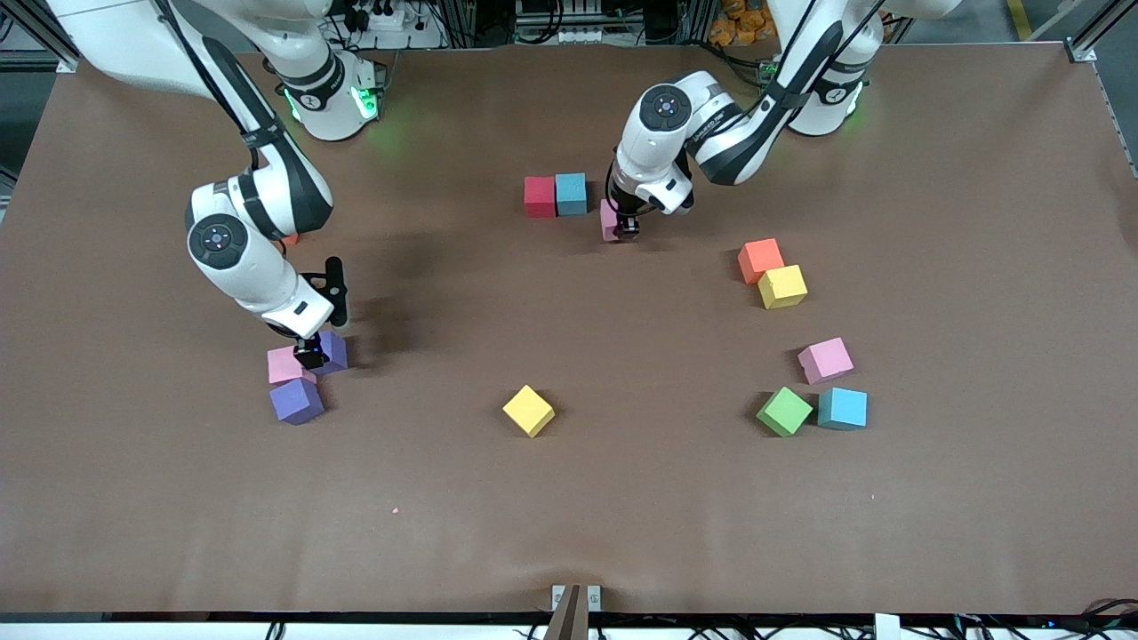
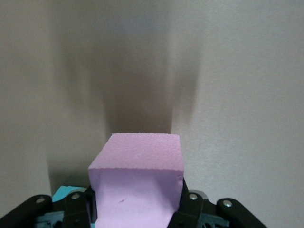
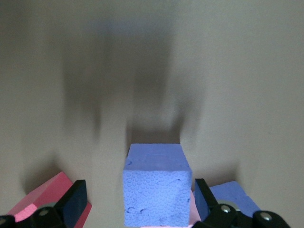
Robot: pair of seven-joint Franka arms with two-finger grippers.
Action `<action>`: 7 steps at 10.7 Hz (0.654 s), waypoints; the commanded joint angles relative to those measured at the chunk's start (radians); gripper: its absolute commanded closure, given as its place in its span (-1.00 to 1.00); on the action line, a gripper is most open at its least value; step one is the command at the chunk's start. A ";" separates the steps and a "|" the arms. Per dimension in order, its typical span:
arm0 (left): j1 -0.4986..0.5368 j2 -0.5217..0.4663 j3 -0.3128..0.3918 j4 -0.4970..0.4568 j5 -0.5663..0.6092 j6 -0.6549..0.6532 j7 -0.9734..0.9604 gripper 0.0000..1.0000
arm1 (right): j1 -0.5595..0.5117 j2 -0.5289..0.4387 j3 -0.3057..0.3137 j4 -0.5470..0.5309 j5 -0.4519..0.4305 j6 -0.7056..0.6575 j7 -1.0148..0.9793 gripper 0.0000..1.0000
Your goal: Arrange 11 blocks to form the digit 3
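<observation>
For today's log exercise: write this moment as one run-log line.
left hand: shut on pink block | right hand: open above purple block

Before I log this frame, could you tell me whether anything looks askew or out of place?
Nothing is damaged. Several loose blocks sit askew, such as the yellow block and green block, while the red block and teal block sit square together.

Brown table mat spans view; small metal bracket at its camera-side edge.
</observation>
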 commanded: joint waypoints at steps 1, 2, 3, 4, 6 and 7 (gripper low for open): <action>0.001 0.004 -0.036 -0.010 -0.022 0.026 -0.068 1.00 | -0.037 0.020 0.009 0.012 -0.013 0.031 -0.006 -1.00; -0.005 0.013 -0.054 -0.011 -0.022 0.024 -0.093 1.00 | -0.052 0.028 0.009 0.020 -0.009 0.036 -0.006 -1.00; -0.011 0.017 -0.062 -0.016 -0.022 0.026 -0.097 1.00 | -0.053 0.028 0.009 0.028 -0.007 0.034 -0.011 -1.00; -0.025 0.023 -0.062 -0.017 -0.022 0.026 -0.097 1.00 | -0.056 0.033 0.009 0.028 -0.006 0.036 -0.009 -1.00; -0.039 0.027 -0.062 -0.019 -0.021 0.026 -0.097 1.00 | -0.089 0.074 0.012 0.026 -0.006 0.063 -0.008 -1.00; -0.039 0.030 -0.062 -0.019 -0.019 0.027 -0.097 1.00 | -0.085 0.080 0.011 0.023 -0.004 0.089 -0.005 -1.00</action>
